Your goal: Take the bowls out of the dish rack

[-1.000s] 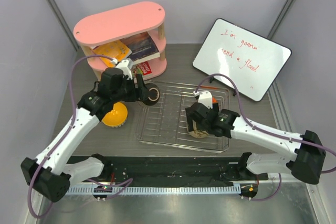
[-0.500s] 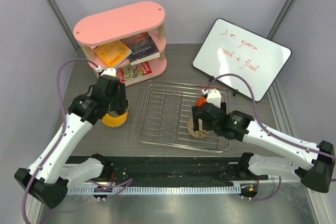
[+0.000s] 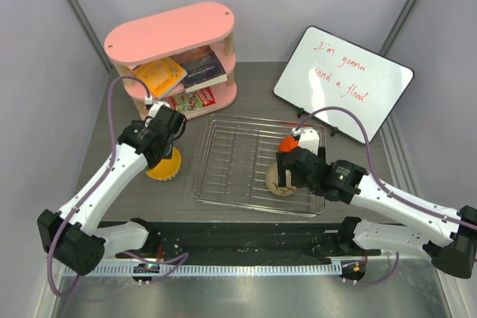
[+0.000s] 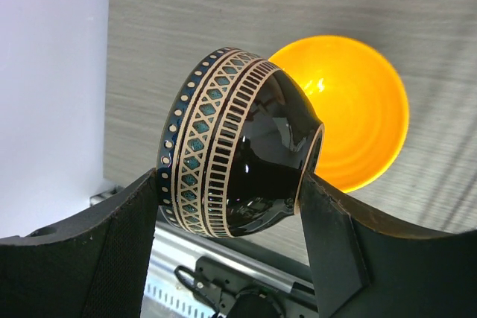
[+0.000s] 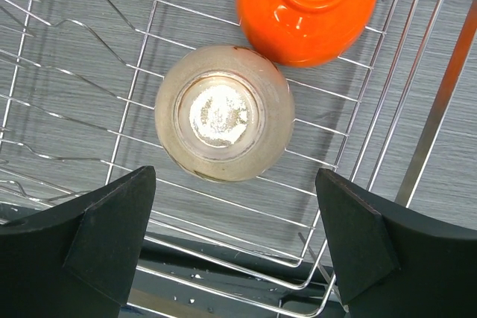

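Your right gripper point(image 5: 235, 178), jaws wide, hangs centred over the upturned cream bowl point(image 5: 223, 113); left gripper point(image 4: 229, 184) grips a dark bowl point(image 4: 238, 147), apparently above the yellow bowl point(image 4: 358, 117).

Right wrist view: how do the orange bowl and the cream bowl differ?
The glossy orange bowl shines; the matte cream bowl is dull, speckled. The orange bowl is cropped by the frame's top; the cream bowl shows whole. Both sit upside down in the silver wire rack.

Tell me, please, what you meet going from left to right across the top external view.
Yellow bowl, dish rack, whiteboard. I leave out the pink shelf and the left gripper holding a patterned bowl, which overlap the yellow bowl.
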Tool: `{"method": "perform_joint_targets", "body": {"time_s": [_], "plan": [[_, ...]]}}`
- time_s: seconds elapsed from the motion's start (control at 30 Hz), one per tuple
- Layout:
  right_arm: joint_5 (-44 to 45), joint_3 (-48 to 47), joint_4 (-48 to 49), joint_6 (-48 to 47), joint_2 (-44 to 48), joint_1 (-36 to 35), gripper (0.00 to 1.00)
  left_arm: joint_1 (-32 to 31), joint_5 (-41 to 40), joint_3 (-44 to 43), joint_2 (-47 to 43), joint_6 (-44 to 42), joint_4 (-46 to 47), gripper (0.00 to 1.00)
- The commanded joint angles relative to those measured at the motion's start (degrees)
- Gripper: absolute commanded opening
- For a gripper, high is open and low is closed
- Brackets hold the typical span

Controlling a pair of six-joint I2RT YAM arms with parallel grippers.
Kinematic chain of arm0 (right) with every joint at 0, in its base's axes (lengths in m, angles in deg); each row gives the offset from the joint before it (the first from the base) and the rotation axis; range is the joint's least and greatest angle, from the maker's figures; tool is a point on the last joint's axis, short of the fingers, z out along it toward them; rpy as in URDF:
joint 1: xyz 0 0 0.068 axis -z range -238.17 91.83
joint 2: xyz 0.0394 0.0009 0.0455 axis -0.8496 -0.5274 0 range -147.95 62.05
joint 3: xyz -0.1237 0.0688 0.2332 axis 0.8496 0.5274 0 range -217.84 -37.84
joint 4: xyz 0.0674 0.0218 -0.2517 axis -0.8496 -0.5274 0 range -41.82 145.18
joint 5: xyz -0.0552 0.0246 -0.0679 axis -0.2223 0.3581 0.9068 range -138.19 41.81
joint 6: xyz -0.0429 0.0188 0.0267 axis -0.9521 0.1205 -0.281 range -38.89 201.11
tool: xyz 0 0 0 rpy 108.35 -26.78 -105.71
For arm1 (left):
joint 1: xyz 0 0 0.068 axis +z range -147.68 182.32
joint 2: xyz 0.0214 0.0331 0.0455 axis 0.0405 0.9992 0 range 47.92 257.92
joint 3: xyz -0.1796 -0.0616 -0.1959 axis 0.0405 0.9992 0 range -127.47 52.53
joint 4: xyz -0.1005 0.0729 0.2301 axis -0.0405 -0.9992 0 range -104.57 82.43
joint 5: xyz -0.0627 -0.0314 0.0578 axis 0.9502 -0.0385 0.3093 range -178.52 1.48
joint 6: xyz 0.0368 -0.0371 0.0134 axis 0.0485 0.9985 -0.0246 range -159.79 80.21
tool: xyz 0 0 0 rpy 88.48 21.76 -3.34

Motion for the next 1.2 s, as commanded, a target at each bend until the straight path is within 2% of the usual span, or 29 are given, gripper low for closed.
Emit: {"method": "perform_joint_targets", "body": {"time_s": [0.0,0.23,0.5,0.8,0.97,1.1,1.17], "plan": [[0.5,0.3,0.0,1.1,1.9,0.2,0.94,0.2,-5.7,0.1,1.0,2.3,-0.3,0.00],[0.3,0.4,-0.2,1.2,3.0,0.4,0.94,-0.6,-13.9,1.1,9.6,8.3,-4.2,0.00],[-0.1,1.0,-0.3,1.4,2.9,0.6,0.94,-2.0,-15.0,1.7,13.1,8.6,-3.2,0.00],[-0.2,1.5,-0.1,1.7,2.9,0.7,0.94,-6.8,-17.6,-2.1,19.5,11.5,-5.3,0.01],[-0.3,2.6,-0.1,2.0,3.4,0.7,0.94,-10.0,-20.5,-4.9,22.1,13.9,-8.5,0.15],[-0.4,3.3,-0.1,2.3,4.2,0.8,0.95,-11.1,-21.1,-6.2,23.8,14.5,-10.1,0.39],[-0.5,3.3,0.0,2.4,4.4,0.8,0.95,-11.4,-21.8,-6.2,24.5,15.3,-10.8,0.41]]}}
